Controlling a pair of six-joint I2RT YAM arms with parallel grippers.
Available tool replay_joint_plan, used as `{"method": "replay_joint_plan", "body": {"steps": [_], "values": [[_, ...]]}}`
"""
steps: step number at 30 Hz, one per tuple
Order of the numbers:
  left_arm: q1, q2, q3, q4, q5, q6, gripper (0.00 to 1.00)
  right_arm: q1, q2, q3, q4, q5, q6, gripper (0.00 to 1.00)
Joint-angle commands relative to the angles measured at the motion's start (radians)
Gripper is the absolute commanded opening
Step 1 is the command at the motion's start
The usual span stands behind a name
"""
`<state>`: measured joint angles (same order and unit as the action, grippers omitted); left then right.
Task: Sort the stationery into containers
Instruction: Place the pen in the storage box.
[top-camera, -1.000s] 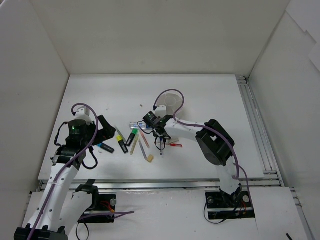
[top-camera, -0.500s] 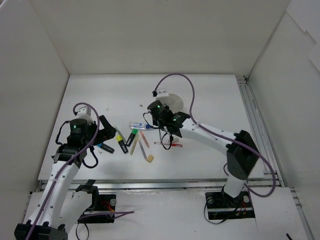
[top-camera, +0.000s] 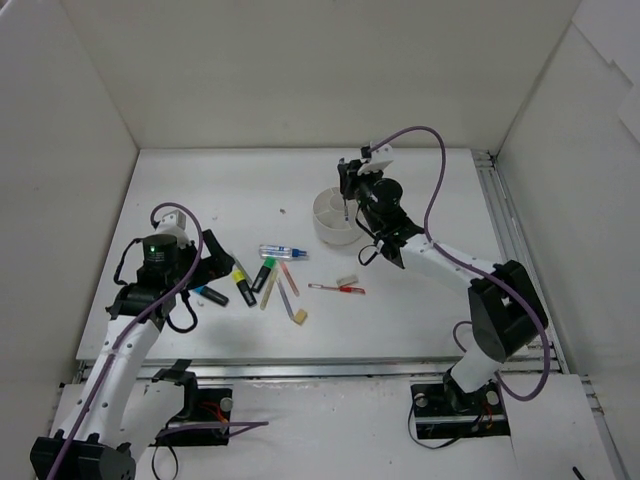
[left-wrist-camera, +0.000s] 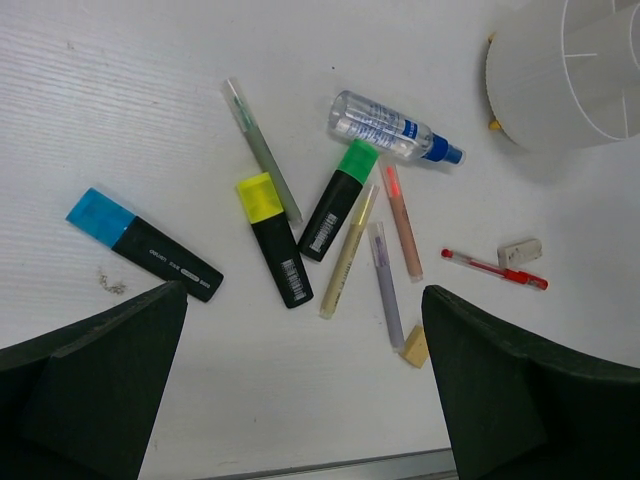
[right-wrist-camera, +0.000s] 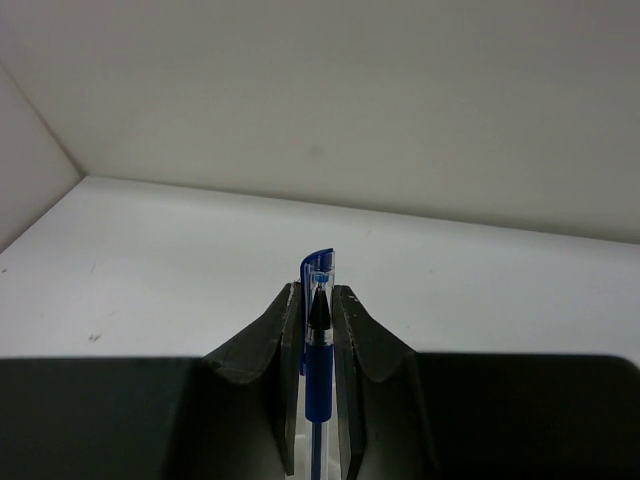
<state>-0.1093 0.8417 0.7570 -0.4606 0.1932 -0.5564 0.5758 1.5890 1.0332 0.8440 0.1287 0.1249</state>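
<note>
Blue pen (right-wrist-camera: 318, 385) clamped in right end effector (right-wrist-camera: 318, 296).

Left arm (top-camera: 122, 348) and right arm (top-camera: 440, 263): white shells, black joints, a purple cable (top-camera: 420, 129) looping off each. Green light (top-camera: 152, 250) on left wrist. Right gripper (right-wrist-camera: 318, 292) matt black.

Bright, even overhead light, soft shadows (near wrist-view foregrounds dark, slightly soft)

Small print on highlighters (left-wrist-camera: 288, 268) and tube (left-wrist-camera: 380, 125), none legible.
</note>
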Motion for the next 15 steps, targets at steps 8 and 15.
{"method": "replay_joint_plan", "body": {"steps": [8, 15], "values": [[-0.003, 0.039, 0.108, 0.088, 0.008, 0.047, 1.00, -0.056, 0.206, 0.166, 0.432, -0.024, -0.097, 0.01], [-0.003, 0.095, 0.123, 0.088, 0.012, 0.058, 1.00, -0.088, 0.342, 0.217, 0.570, -0.021, -0.096, 0.04]]}}
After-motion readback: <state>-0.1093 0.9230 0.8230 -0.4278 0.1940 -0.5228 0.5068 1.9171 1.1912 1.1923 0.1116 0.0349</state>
